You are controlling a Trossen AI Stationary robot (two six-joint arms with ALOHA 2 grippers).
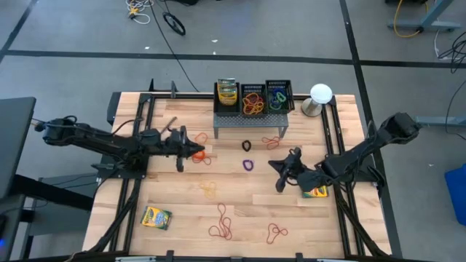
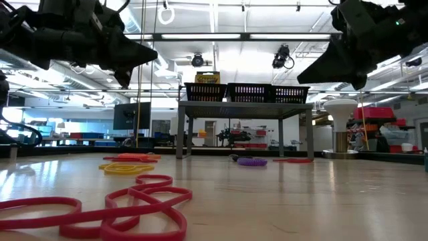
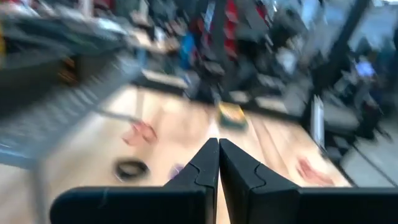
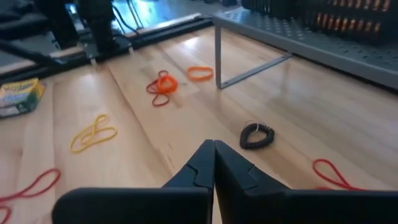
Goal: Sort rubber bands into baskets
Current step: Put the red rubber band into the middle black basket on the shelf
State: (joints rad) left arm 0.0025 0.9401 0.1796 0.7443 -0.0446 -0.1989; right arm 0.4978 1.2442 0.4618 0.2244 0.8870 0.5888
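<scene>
Rubber bands lie loose on the wooden table: an orange one, a red-orange tangle, a black one, a purple one, red ones and a yellow one. Three black mesh baskets stand in a row on a grey stand at the far edge. My left gripper hangs shut above the red-orange tangle and holds nothing. My right gripper is shut and bare, right of the purple band, pointing toward the black band.
The grey perforated stand carries the baskets; the left one holds a crayon box. Further crayon boxes lie near left and under my right arm. A white lamp-like object stands at the far right.
</scene>
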